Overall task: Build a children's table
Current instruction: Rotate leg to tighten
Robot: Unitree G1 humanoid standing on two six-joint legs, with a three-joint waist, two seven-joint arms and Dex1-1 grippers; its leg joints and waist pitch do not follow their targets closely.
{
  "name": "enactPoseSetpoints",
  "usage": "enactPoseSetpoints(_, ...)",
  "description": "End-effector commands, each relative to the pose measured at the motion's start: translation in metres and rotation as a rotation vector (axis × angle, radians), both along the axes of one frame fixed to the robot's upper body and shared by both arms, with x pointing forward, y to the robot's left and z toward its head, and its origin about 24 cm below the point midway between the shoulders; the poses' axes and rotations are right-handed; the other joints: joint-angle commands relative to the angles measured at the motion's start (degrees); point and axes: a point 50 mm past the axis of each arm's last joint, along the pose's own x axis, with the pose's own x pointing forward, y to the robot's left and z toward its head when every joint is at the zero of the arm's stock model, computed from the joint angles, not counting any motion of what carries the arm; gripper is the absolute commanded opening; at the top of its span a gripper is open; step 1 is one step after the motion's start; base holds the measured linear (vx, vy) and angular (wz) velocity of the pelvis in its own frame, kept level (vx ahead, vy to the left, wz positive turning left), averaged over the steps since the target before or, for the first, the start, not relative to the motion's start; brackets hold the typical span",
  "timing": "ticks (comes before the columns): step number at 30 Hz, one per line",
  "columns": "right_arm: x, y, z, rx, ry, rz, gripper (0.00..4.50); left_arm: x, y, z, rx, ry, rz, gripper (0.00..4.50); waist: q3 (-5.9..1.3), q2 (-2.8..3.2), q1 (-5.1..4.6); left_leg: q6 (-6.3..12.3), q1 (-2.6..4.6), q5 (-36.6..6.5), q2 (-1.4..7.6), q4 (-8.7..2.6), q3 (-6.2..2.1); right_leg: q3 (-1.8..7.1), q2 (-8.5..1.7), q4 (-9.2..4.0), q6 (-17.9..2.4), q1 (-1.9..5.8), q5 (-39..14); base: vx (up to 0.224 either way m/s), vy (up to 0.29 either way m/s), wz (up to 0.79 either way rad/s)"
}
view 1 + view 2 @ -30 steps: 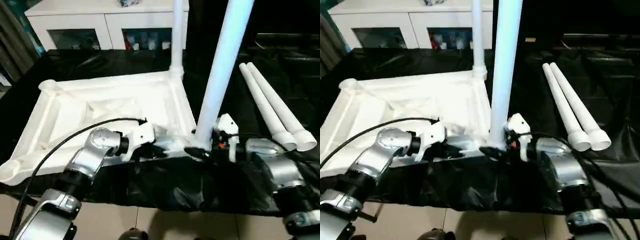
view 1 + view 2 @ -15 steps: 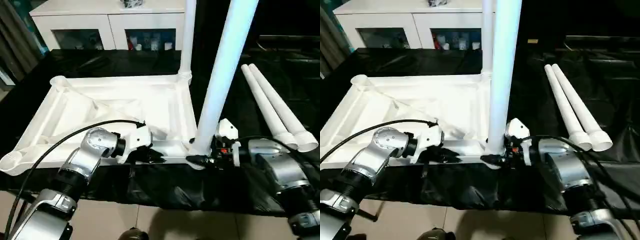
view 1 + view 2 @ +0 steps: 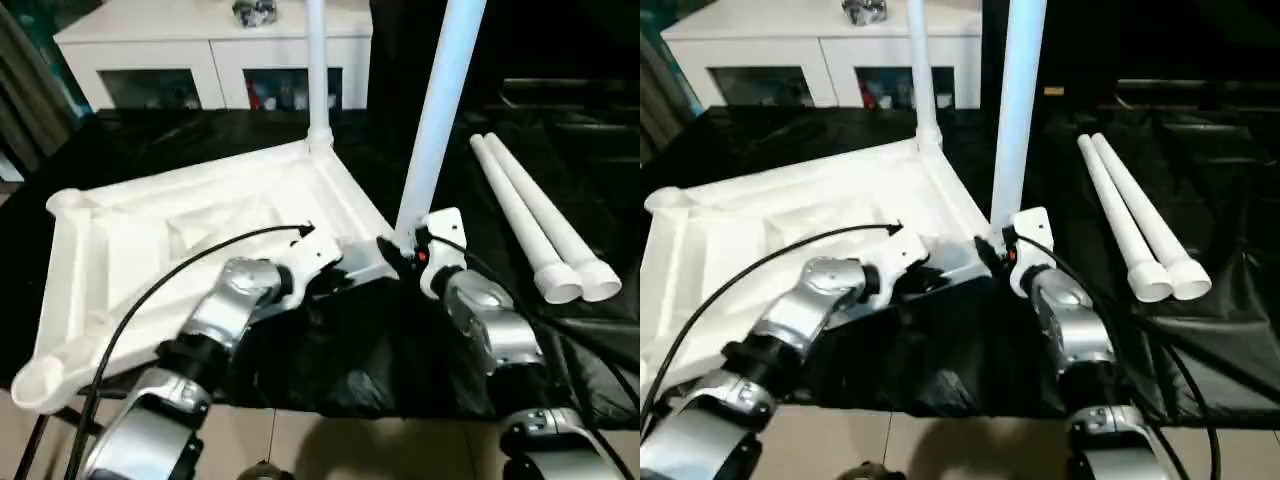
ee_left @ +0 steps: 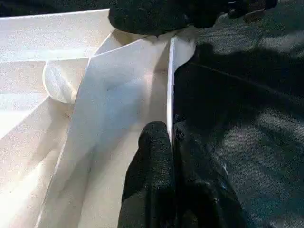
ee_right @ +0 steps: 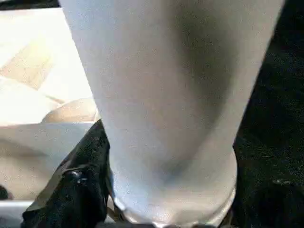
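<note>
Pinching the near rim of the upturned table top (image 3: 200, 215) with my left gripper (image 4: 172, 142), fingers closed tight on that thin white edge. My right gripper (image 3: 395, 250) sits at the near right corner socket, its fingers spread around the base of the upright leg (image 3: 437, 110). A second leg (image 3: 317, 70) stands in the far corner. Two spare legs (image 3: 530, 215) lie side by side on the black-draped table (image 3: 130, 140) to the right
</note>
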Motion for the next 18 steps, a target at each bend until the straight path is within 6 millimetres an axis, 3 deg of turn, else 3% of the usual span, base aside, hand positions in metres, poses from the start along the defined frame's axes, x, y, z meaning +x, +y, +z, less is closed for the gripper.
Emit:
enactPoseSetpoints(1, -0.015, 0.058, -0.008, 0.133, 0.068, 0.248, 3.59, -0.002, -0.032, 0.018, -0.077, -0.102, -0.068, 0.0, -3.29, -0.77, -0.19, 1.52, 0.44, -13.4, 4.79, -4.83, -2.4, 4.11, -6.09, -5.14, -10.2, 1.84, -13.9, 0.0, 0.0, 0.0)
enactPoseSetpoints(4, -0.014, 0.047, -0.006, 0.064, 0.031, 0.289, 3.95, -0.006, -0.025, 0.019, -0.092, -0.099, -0.12, 0.0, -3.7, -0.92, -0.09, 3.18, 0.02, -9.5, 4.81, -4.42, -2.24, 4.03, -6.05, -4.44, -11.3, 2.05, -8.4, 0.0, 0.0, 0.0)
enactPoseSetpoints(6, -0.014, 0.043, -0.006, 0.048, 0.023, 0.307, 3.95, -0.008, -0.022, 0.019, -0.091, -0.092, -0.13, 0.0, -3.74, -0.98, -0.12, 4.42, -0.12, -7.6, 4.72, -4.14, -2.09, 3.93, -5.93, -4.16, -12.0, 1.98, -5.7, 0.0, 0.0, 0.0)
enactPoseSetpoints(13, -0.027, 0.018, 0.0, -0.032, 0.008, 0.6, 3.95, -0.015, 0.002, 0.014, -0.045, -0.049, -0.249, 0.0, -3.79, -0.89, 0.27, 6.37, -0.25, -7.3, 4.87, -3.79, -1.97, 3.59, -5.64, -3.98, -12.6, 2.04, -5.8, 0.0, 0.0, 0.0)
enactPoseSetpoints(18, -0.035, 0.008, 0.004, -0.062, 0.017, 0.768, 3.95, -0.019, 0.012, 0.016, -0.03, -0.019, -0.32, 0.0, -3.68, -0.9, 0.35, 6.66, -0.25, -8.1, 5.1, -3.87, -1.98, 3.59, -5.7, -3.91, -13.3, 1.87, -5.8, 0.0, 0.0, 0.0)
